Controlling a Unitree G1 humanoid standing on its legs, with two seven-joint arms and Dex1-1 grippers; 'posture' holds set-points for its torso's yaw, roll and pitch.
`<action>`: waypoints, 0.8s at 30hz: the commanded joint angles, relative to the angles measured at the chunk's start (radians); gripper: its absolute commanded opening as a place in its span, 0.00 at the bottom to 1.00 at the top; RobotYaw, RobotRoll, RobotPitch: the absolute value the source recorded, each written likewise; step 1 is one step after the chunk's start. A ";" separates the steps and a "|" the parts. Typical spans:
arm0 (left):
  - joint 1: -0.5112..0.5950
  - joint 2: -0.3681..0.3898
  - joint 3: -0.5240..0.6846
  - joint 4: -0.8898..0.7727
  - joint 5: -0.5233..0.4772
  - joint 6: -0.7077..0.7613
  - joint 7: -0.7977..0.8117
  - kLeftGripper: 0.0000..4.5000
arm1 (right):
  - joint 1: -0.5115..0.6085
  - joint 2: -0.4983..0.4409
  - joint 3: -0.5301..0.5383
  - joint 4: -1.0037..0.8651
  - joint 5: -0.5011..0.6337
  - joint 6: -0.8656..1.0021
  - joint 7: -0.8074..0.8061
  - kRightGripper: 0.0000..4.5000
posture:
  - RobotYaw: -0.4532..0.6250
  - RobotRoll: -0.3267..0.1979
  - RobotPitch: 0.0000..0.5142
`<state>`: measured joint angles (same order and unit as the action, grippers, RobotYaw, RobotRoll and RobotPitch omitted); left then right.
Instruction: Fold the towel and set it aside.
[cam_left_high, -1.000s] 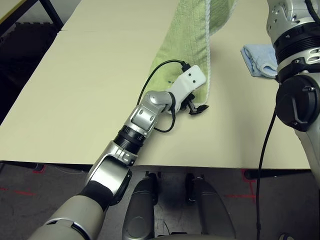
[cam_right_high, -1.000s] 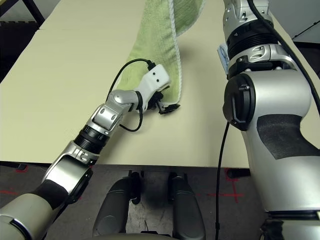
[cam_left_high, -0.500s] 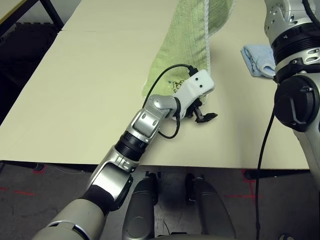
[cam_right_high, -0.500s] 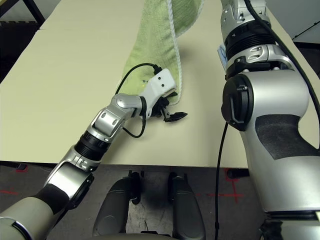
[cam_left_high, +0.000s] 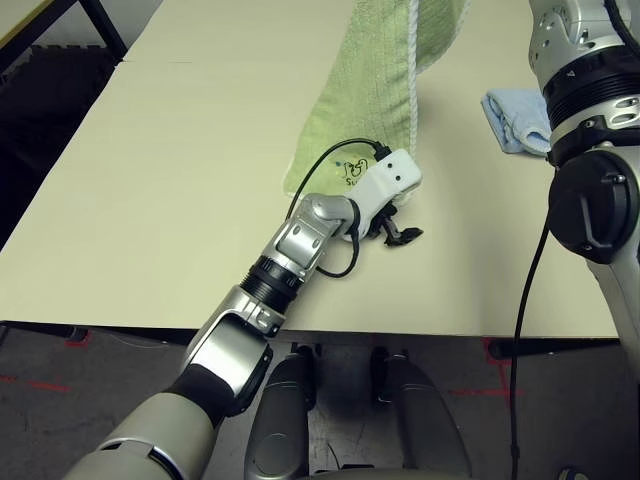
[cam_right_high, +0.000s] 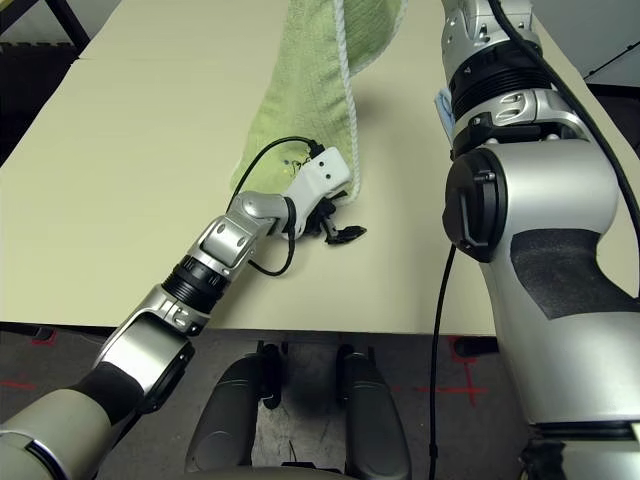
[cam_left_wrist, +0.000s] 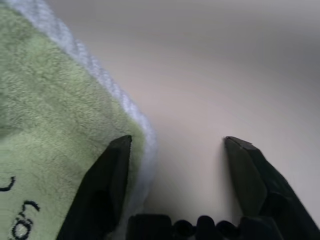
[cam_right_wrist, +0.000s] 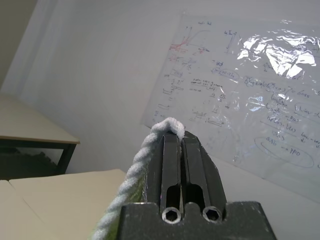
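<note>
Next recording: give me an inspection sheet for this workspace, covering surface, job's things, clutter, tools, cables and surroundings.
Surface: beige table, bare apart from the cloths.
Job's things: green towel, one end lifted, lower end lying on the table with its embroidered corner near the left tool.
Clutter: folded blue cloth on the table, apart from the towel.
Tools: left tool open at the towel's white edge, one finger over the cloth, one over bare table; right tool raised, shut on the towel's corded edge.
Cables: black cable looping over the left wrist; another hanging by the right arm.
Surroundings: whiteboard with writing; another table behind.
</note>
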<state>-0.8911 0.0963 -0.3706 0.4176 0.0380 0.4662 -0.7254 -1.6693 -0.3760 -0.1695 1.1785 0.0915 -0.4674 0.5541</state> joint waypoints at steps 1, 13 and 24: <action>-0.002 0.003 0.010 0.024 0.000 0.007 -0.005 0.51 | 0.000 -0.003 -0.005 -0.012 0.007 -0.002 0.007 0.00 | 0.51 0.62 0.47; 0.013 0.036 0.003 0.022 0.009 0.023 -0.056 0.00 | -0.002 -0.003 -0.005 -0.012 0.008 -0.004 0.010 0.00 | 0.51 0.62 0.46; 0.134 0.245 0.148 -0.369 -0.107 0.177 -0.141 0.00 | 0.087 -0.052 -0.001 0.001 -0.014 0.003 -0.011 0.00 | 0.50 0.62 0.46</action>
<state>-0.7879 0.3100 -0.2577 0.1451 -0.0349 0.5949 -0.8447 -1.5998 -0.4077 -0.1684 1.1786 0.0850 -0.4671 0.5505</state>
